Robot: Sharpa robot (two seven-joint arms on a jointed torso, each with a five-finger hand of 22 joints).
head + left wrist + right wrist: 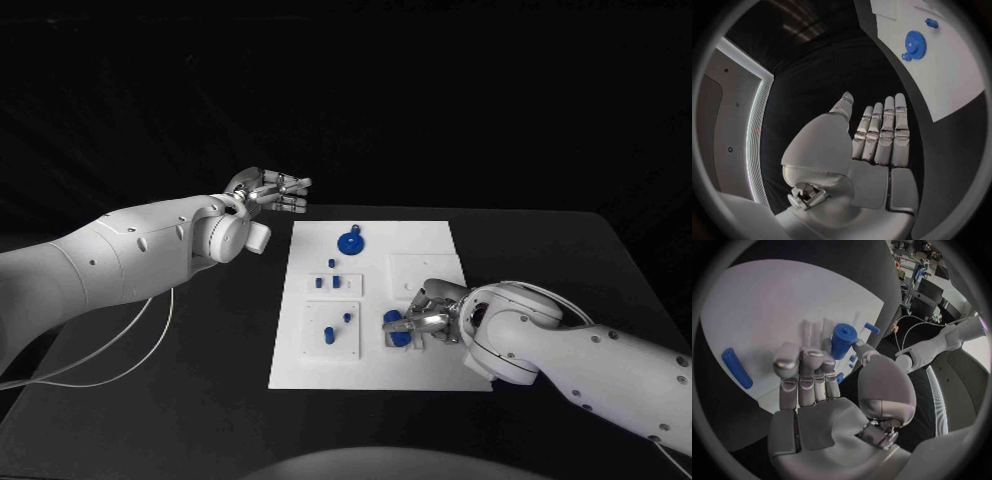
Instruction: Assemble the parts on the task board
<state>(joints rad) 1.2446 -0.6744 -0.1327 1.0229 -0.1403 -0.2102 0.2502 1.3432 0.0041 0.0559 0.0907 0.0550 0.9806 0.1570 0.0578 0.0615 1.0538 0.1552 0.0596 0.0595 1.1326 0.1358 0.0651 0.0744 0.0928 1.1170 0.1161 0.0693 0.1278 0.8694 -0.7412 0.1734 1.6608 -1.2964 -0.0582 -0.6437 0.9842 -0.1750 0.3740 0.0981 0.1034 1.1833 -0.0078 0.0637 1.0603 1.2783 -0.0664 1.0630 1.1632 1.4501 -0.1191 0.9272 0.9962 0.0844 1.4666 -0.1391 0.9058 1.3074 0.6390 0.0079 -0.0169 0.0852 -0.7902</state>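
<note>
The right hand (421, 322) is down on the near right part of the white board (418, 240), fingers curled round a short blue cylinder (842, 339), which it holds on its side between thumb and fingers, probably to fit the piece into a seat in the board. A loose blue bar (737, 368) lies flat on the board beside it. Further out, small blue pegs (335, 283) sit in the middle plates and a blue gear (349, 242) rests near the far end. The left hand (271, 191) hangs above the black table (577, 250) off the board's far left corner, fingers straight and holding nothing, likely kept clear of the work.
</note>
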